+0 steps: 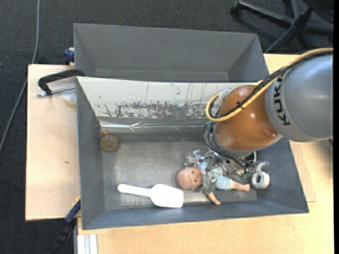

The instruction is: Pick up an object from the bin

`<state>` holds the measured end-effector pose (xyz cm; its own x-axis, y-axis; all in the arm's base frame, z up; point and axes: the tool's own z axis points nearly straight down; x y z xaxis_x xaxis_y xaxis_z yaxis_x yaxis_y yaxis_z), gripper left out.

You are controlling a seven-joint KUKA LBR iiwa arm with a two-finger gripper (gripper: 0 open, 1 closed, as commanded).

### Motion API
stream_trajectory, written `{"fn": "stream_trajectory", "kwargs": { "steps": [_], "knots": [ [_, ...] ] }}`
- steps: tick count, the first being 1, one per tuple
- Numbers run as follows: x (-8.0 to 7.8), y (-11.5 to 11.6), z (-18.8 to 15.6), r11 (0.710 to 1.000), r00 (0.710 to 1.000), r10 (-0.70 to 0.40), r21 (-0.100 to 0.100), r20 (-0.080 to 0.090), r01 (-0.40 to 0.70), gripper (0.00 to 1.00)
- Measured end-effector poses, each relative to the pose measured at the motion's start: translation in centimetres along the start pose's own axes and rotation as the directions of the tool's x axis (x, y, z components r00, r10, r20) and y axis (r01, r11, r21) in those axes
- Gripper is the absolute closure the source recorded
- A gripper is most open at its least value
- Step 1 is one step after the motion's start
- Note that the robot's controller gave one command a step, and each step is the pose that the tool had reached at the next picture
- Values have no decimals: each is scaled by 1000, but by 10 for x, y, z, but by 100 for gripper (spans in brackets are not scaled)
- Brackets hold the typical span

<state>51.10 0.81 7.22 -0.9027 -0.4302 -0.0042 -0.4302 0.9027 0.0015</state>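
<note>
**Gripper (225,165) low over the doll (197,179), front right of the bin (137,160)**

The gripper, dark metal and wires under a glossy orange dome (243,118), hangs just above the small plastic doll with its round bald head; whether it is spread or closed cannot be told; a smooth white scoop (153,194) lies left of the head; a silvery ring (259,180) sits by the feet; a rough brown disc (109,142) lies well apart.

Grey bin (89,163); white scoop (154,195); brown disc (109,142); doll (189,179) in pale blue.
</note>
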Motion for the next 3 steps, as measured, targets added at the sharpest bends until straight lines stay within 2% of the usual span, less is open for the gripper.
{"fn": "stream_trajectory", "kwargs": {
  "steps": [1, 2, 3],
  "knots": [
    [0, 0, 0, 1000, 1000, -6, 0, 0, 6, 100],
    [-56, 4, 2, 980, 980, -200, -1, 4, 200, 100],
    [-56, 4, 2, 980, 980, -200, -1, 4, 200, 100]
  ]
}}
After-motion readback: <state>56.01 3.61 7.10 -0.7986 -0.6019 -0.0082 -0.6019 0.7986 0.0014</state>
